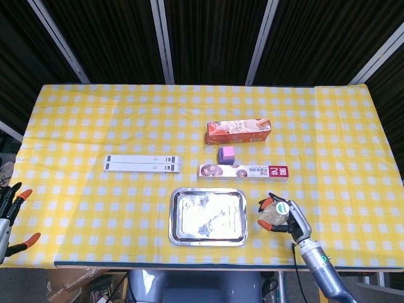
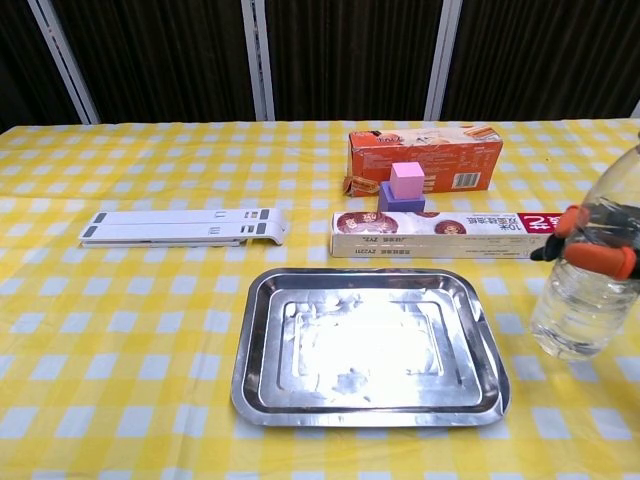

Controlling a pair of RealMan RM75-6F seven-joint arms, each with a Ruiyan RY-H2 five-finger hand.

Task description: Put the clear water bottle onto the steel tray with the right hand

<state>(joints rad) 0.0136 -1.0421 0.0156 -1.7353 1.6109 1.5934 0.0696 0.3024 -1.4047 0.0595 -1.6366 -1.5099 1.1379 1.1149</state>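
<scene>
Right hand (image 1: 285, 214) grips clear water bottle (image 2: 590, 270) just right of steel tray (image 2: 370, 345); narrow strip of bare worktop (image 1: 82, 126) between bottle and tray's right rim. No object stands in that strip.

Tray interior bare, low raised rim all round.

Behind tray: long foil-wrap box (image 2: 455, 235) lies crosswise, near the far rim, a band of cloth between them. Its right end sits close behind the bottle. Purple block (image 2: 405, 187) and orange carton (image 2: 423, 157) stand further back.

White flat stand (image 2: 185, 226) lies left of tray and back, well apart.

Left hand (image 1: 9, 218) at worktop's near left edge, fingers spread, far from tray.
</scene>
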